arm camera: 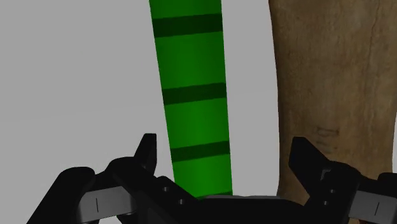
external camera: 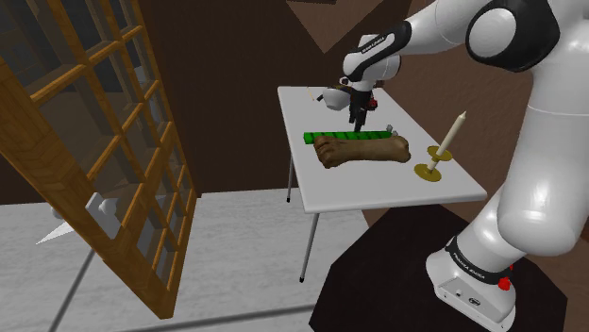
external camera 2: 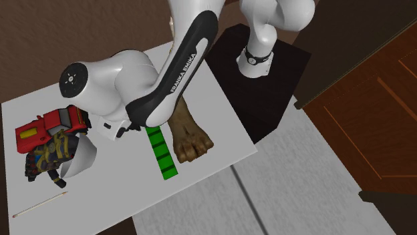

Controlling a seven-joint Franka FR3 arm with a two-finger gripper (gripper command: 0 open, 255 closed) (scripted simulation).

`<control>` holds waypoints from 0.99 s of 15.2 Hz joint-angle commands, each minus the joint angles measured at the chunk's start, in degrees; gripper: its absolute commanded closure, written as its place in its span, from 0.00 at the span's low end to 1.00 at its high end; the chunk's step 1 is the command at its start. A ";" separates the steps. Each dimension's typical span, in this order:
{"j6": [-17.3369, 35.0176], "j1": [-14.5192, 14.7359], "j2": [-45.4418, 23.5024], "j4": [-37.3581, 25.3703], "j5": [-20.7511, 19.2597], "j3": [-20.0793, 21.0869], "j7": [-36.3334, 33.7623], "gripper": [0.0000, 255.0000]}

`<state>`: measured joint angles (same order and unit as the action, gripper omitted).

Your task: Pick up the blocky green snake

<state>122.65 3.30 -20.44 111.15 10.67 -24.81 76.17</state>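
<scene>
The blocky green snake (arm camera: 191, 95) is a long flat green bar with darker bands, lying on the white table (external camera: 378, 184). In the shoulder view the snake (external camera: 344, 137) lies along the far side of a brown foot-shaped object (external camera: 363, 149). My black gripper (arm camera: 226, 153) hangs just above the snake's middle, open, with its fingers standing apart on either side and not touching it. One finger (arm camera: 305, 156) is over the brown foot's edge. In the shoulder view the gripper (external camera: 359, 121) points down at the snake. The second exterior view shows the snake (external camera 2: 160, 153) partly under the arm.
The brown foot (external camera 2: 187, 137) lies close beside the snake. A candle in a brass holder (external camera: 436, 156) stands near the table's edge by the stand. A red toy (external camera 2: 43, 130), a white cup (external camera 2: 80, 160) and a thin stick (external camera 2: 40, 205) sit at the table's other end.
</scene>
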 commanded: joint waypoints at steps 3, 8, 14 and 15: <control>1.27 -1.12 -3.75 -1.99 1.71 1.15 2.73 0.00; 4.48 -1.70 -6.54 -1.36 3.17 1.96 3.67 0.00; 4.38 -1.70 -6.45 -1.37 3.12 1.93 3.66 1.00; 4.38 -1.70 -6.44 -1.36 3.12 1.93 3.67 1.00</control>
<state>127.02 1.61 -26.85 109.75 13.77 -22.88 79.86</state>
